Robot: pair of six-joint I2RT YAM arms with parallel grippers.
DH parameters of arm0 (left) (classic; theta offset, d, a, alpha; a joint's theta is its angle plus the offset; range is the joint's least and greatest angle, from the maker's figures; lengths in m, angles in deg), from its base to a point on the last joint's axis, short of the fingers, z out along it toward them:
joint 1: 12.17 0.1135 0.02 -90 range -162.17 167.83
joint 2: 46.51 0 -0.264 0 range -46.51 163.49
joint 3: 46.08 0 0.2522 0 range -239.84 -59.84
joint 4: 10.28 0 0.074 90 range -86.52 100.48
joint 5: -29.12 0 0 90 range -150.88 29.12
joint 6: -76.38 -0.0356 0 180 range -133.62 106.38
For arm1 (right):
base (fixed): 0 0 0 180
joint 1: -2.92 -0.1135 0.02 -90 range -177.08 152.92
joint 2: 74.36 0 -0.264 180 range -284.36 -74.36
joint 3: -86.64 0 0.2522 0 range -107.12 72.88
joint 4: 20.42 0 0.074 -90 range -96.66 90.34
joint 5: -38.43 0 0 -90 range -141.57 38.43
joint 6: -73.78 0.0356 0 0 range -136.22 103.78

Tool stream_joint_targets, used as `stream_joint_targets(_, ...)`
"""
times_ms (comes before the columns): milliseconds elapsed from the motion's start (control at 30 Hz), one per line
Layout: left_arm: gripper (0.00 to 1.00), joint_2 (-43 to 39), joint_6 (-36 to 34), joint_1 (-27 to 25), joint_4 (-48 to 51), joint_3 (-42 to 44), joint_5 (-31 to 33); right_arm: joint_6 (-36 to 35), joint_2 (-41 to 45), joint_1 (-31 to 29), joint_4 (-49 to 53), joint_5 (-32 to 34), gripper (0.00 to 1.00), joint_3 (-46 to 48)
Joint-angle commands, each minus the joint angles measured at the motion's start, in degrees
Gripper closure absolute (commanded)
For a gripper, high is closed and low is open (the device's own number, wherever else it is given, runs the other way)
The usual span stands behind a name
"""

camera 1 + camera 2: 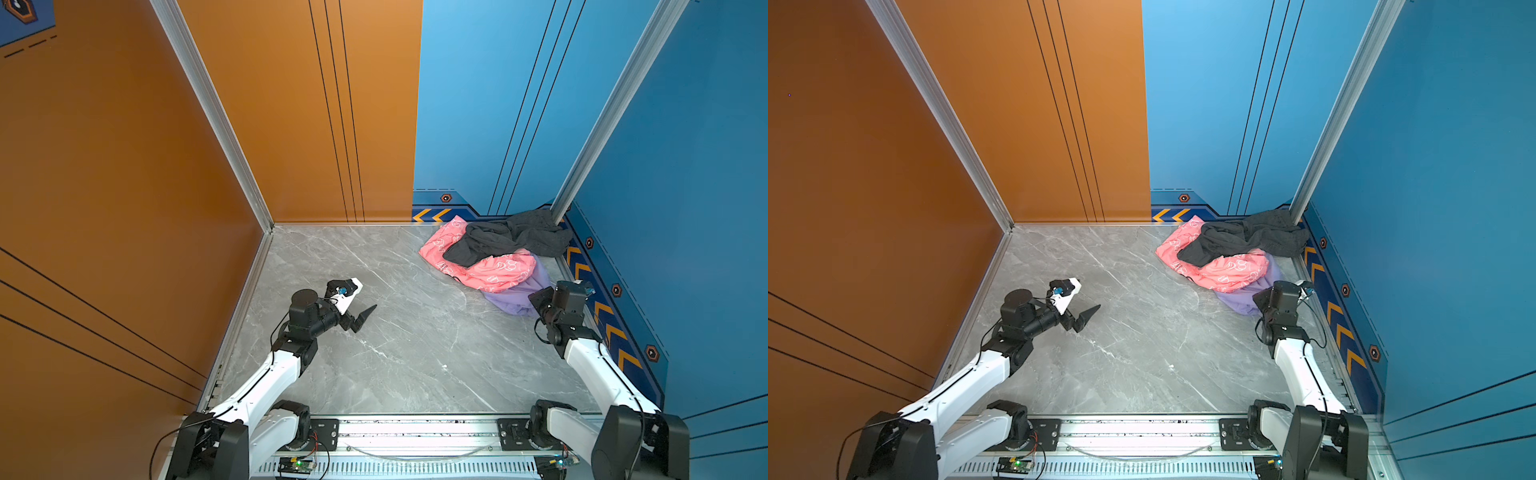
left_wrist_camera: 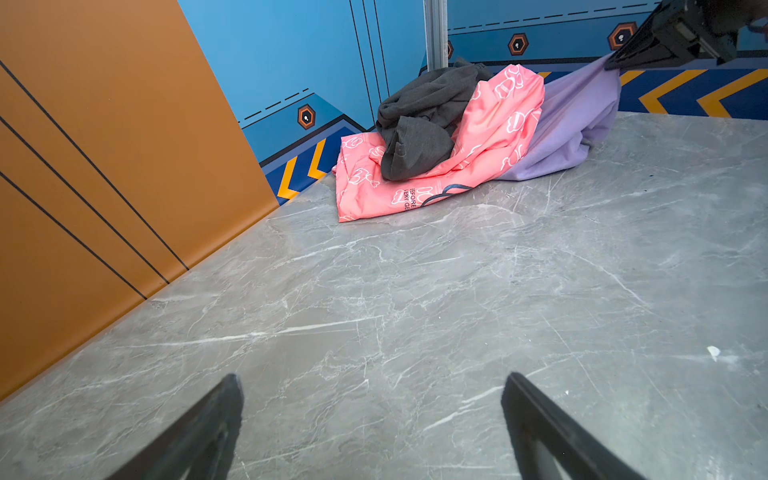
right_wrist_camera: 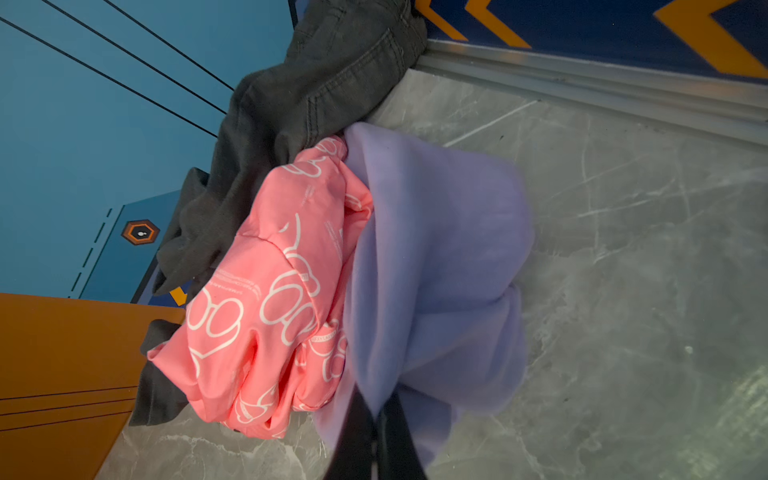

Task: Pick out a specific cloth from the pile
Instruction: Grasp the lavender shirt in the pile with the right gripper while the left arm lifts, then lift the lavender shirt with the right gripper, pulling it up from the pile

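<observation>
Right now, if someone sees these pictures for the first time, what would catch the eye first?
The bright pile in the far right corner: a dark grey cloth over a pink printed cloth, lavender cloth beneath. The right gripper is shut on the lavender cloth's edge; the left gripper hangs open over the marble table.

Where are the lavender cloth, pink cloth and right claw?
lavender cloth (image 3: 436, 232): right wrist view, broad middle fold.
pink cloth (image 2: 498, 120): left wrist view, printed upper fold.
right claw (image 3: 376, 409): right wrist view, between shut tips.
</observation>
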Motion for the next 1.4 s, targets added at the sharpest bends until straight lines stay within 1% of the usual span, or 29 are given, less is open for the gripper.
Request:
stream_joint_targets(0, 0.02, -0.82, -1.73, -0.64, 0.63, 0.72, 1.79, 0.57, 3.26, -1.00, -1.09, 6.23, 0.98, -0.76)
stream_joint_targets(200, 0.02, -1.76, -3.89, -2.13, 0.59, 1.77, 4.44, 0.25, 2.83, -2.16, -1.76, 7.00, 0.99, -2.09)
stream_joint_targets(367, 0.02, -2.27, -5.52, -3.19, 0.59, 2.34, 6.43, 1.54, 0.96, -2.73, -3.45, 8.36, 0.99, -0.64)
stream_joint_targets(600, 0.02, -2.60, -6.60, -3.68, 0.50, 2.72, 7.62, 2.38, -4.02, -2.80, -2.11, 6.41, 1.00, -1.77)
stream_joint_targets(800, 0.02, -2.80, -6.60, -3.67, 0.57, 2.82, 9.56, 1.97, -3.20, -3.46, -1.01, 7.45, 1.00, -4.46)
stream_joint_targets(1133, 0.02, -3.26, -6.68, -3.70, 0.52, 2.94, 11.47, -4.01, -0.51, -6.61, 1.90, 12.30, 1.00, -10.70)
stream_joint_targets(1267, 0.02, -3.39, -6.78, -3.67, 0.51, 2.92, 12.08, -8.37, 0.39, -7.68, 2.93, 14.45, 1.00, -13.65)
stream_joint_targets(1367, 0.02, -3.35, -6.95, -3.69, 0.51, 2.90, 12.37, -13.13, 0.36, -8.44, 3.36, 15.37, 1.00, -16.00)
